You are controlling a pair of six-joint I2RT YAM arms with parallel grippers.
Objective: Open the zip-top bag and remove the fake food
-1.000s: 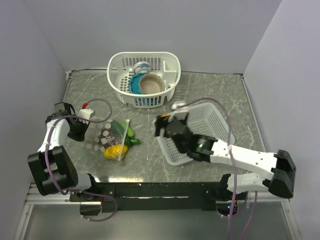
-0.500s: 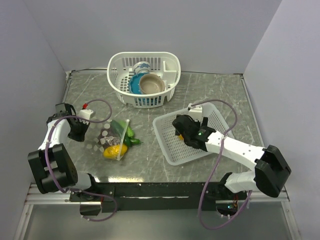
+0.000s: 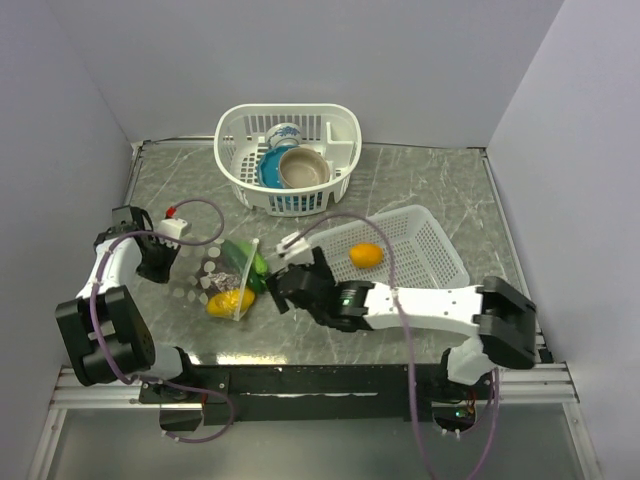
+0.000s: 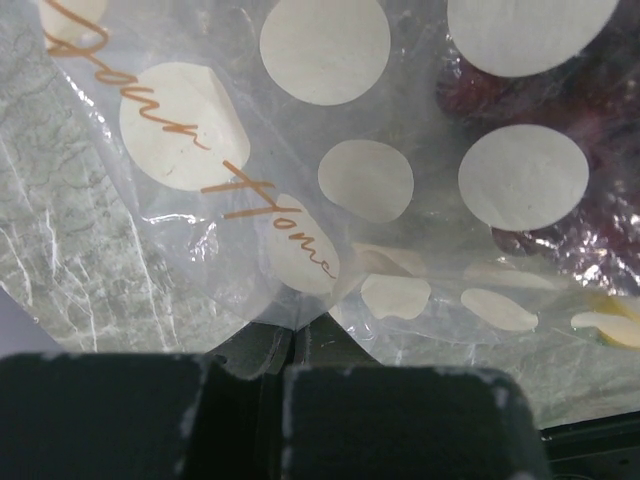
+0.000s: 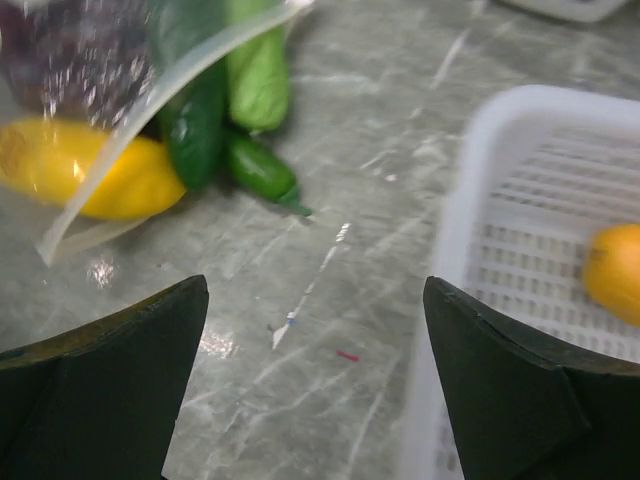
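The clear dotted zip-top bag (image 3: 215, 277) lies on the left of the table with its mouth open to the right. It holds a yellow fruit (image 3: 231, 300) and a dark grape bunch (image 3: 213, 270). Green cucumber pieces (image 3: 258, 272) stick out of its mouth. My left gripper (image 3: 160, 262) is shut on the bag's left corner (image 4: 300, 315). The orange fruit (image 3: 365, 255) lies in the rectangular white basket (image 3: 437, 247). My right gripper (image 3: 284, 283) is open and empty beside the green pieces (image 5: 257, 78), over bare table between the bag (image 5: 130, 120) and the basket (image 5: 500, 140).
A round white mesh basket (image 3: 288, 158) at the back holds a blue bowl (image 3: 272, 170), a brown bowl (image 3: 303, 168) and a patterned cup (image 3: 284, 134). Grey walls close in the left, back and right.
My right gripper has let go of the orange fruit in the rectangular basket and swung left to the bag's mouth. The left gripper and bag have not moved.
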